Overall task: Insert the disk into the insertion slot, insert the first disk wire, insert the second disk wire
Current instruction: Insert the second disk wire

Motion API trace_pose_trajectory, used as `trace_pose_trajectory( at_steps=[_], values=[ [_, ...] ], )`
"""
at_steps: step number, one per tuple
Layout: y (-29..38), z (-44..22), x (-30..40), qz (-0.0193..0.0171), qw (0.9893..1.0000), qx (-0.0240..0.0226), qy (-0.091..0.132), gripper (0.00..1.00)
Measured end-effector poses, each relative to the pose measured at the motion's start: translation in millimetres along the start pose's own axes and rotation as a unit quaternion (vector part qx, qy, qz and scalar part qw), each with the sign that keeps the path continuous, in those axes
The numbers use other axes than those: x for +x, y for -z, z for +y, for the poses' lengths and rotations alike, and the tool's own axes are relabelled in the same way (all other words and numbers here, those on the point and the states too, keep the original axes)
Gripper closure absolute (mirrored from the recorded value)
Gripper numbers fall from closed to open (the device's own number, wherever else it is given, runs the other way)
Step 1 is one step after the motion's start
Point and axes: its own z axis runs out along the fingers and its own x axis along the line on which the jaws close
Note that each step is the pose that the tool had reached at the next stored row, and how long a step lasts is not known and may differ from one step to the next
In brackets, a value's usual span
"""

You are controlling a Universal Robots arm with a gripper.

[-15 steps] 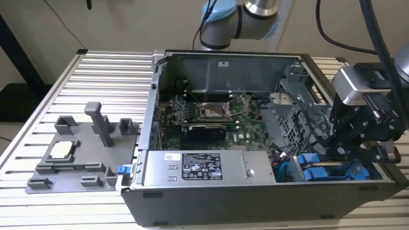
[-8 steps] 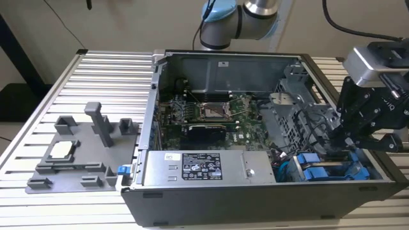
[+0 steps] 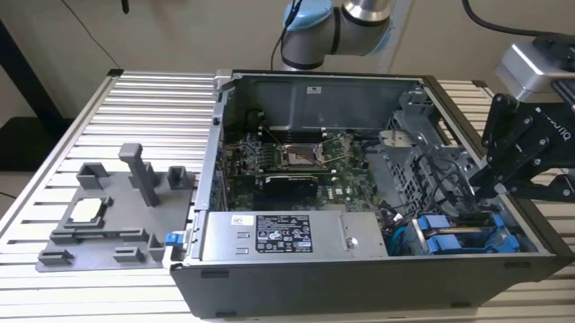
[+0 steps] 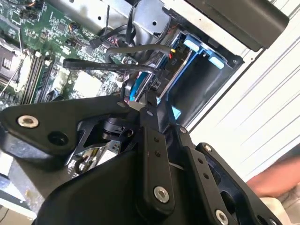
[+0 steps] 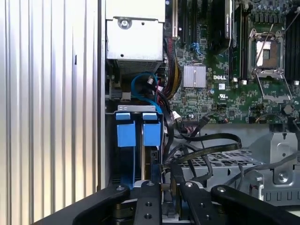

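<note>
Sitting in the slot (image 3: 462, 235) of the computer case (image 3: 269, 282), the disk (image 5: 139, 136) lay below the gripper (image 5: 161, 180), whose grip could not be told.

Exterior view high, overlooking open case (image 3: 359, 202); both wrist views close, sharing blue bay (image 5: 136, 140)

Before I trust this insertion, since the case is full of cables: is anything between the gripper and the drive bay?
No separate obstacle is visible. The gripper sits right at the insertion slot, at the case's corner on the exterior view's right. Black cables loop just beside the bay, close to the fingers, so they crowd the approach rather than block it.
</note>
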Motion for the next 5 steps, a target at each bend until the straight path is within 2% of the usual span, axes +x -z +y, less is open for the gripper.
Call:
trace_pose_trajectory(
  at_steps=[5],
  values=[
    [0.1,0.0,0.0,0.0008,1.0,-0.0001,0.0,0.76]
  ],
)
